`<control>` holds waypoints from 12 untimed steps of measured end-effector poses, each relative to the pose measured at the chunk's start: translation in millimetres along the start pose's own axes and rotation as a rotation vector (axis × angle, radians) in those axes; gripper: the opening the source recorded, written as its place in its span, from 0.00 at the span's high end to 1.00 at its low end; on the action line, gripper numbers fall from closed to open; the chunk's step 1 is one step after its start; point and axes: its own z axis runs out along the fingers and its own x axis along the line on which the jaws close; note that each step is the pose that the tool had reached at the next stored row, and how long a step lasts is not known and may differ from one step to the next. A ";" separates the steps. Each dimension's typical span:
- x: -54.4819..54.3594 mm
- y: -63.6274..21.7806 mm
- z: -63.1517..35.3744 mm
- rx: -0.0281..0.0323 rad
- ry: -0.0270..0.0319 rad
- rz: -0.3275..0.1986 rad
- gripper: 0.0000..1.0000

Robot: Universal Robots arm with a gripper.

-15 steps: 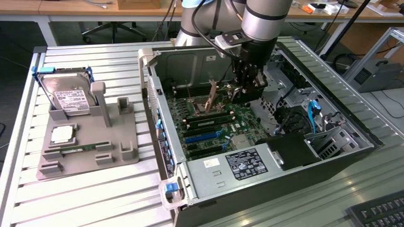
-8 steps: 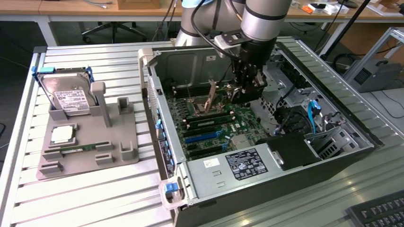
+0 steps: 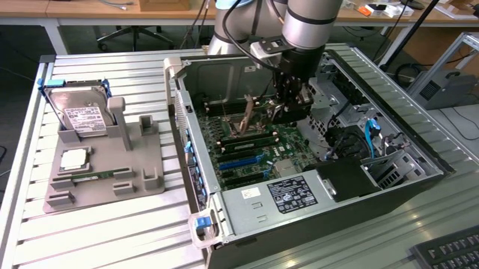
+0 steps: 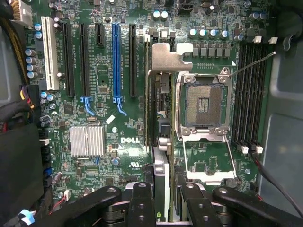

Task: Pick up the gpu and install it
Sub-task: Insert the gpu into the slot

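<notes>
My gripper (image 3: 288,109) is down inside the open computer case (image 3: 374,185), over the motherboard. It is shut on the gpu (image 4: 161,156), a thin dark card seen edge-on between the two fingers (image 4: 142,201). The card's metal bracket (image 4: 165,59) sticks out at its far end. In the wrist view the card hangs above the board between the black expansion slots and the open CPU socket (image 4: 203,104). The blue slot (image 4: 116,56) lies a little to one side of the card. In the exterior view the gpu (image 3: 281,112) shows as a dark piece under the wrist.
A grey fixture (image 3: 134,168) at the exterior view's left holds a hard drive (image 3: 82,115), a CPU (image 3: 75,159) and a green RAM stick (image 3: 86,178). Inside the case are the power supply (image 3: 288,196), a silver heatsink (image 4: 87,141), empty RAM slots (image 4: 251,94) and cables.
</notes>
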 end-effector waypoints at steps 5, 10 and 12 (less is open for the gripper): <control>0.2 1.8 0.7 0.0001 0.0029 0.003 0.73; 0.4 3.2 1.2 0.0001 0.0037 0.003 0.73; 0.5 6.0 2.4 0.0001 0.0048 0.003 0.73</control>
